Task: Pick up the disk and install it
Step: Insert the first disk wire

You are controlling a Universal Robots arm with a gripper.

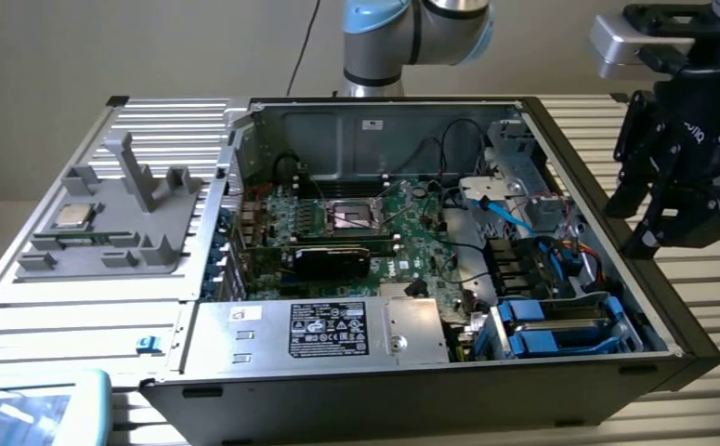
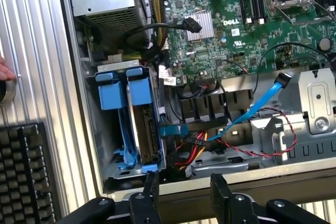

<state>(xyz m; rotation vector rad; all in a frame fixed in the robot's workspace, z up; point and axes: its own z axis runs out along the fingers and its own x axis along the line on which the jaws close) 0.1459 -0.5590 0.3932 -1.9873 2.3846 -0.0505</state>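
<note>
Your fingers (image 2: 150, 198) stand wide with nothing between them. The gripper (image 2: 186, 195) hangs over the case wall (image 2: 273, 182), at three o'clock in the exterior view. The disk (image 2: 143, 129) sits on edge in the drive cage, clipped in its blue frame, at five o'clock of the chassis. A straight drop risks striking that wall, and reaching inward could snag the blue SATA cable (image 2: 262, 100).

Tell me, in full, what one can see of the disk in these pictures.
The disk stands on edge in the metal drive cage at a corner of the open computer case. Its bright blue plastic frame ends in a broad tab; behind the tab a grey metal side shows. Its label is hidden. A second blue frame sits close beside it. The open tool does not touch it.
</note>
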